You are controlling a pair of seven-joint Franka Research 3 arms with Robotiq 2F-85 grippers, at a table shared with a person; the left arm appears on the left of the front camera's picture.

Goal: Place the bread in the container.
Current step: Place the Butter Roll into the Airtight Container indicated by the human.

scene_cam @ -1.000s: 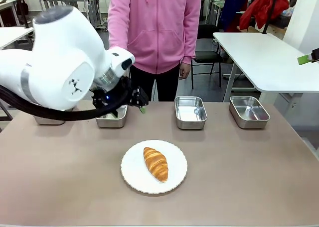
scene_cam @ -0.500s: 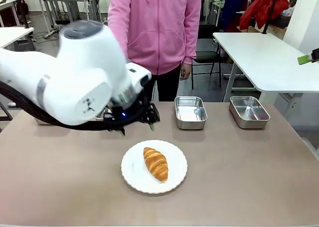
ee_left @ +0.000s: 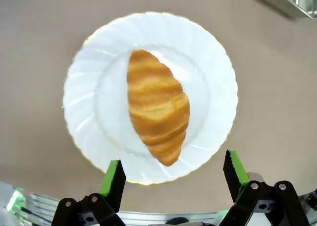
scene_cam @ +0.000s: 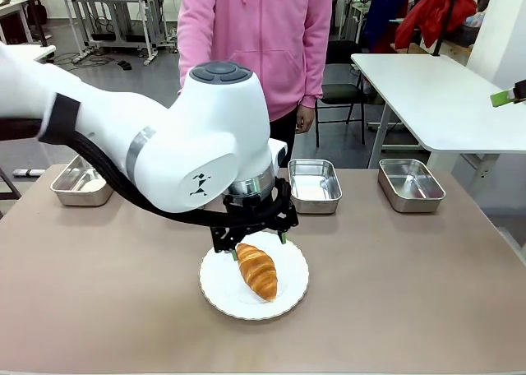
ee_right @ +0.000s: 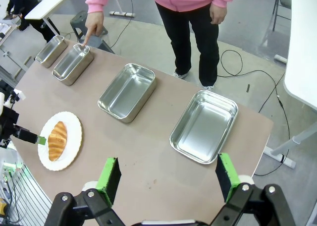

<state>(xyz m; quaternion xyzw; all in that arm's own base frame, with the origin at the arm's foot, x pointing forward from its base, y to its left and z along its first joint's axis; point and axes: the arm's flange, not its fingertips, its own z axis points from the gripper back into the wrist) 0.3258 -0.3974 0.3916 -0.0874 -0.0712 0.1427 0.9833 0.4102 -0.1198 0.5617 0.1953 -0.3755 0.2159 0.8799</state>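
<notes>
Left fingers (ee_left: 113,179) hang spread wide, gripping nothing, just above one tip of the bread (ee_left: 157,112), which lies on the white plate (ee_left: 208,52) mid-frame, apparently lined up to close on it. At upper left of the right wrist view, a person's hand (ee_right: 92,25) points at one container (ee_right: 73,65), likely marking the target.

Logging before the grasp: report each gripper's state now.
Left gripper: open, empty, over the golden-brown ridged croissant.
Right gripper: open, empty.

The bread (ee_left: 157,107) is golden-brown, the plate (ee_left: 210,57) white.
</notes>
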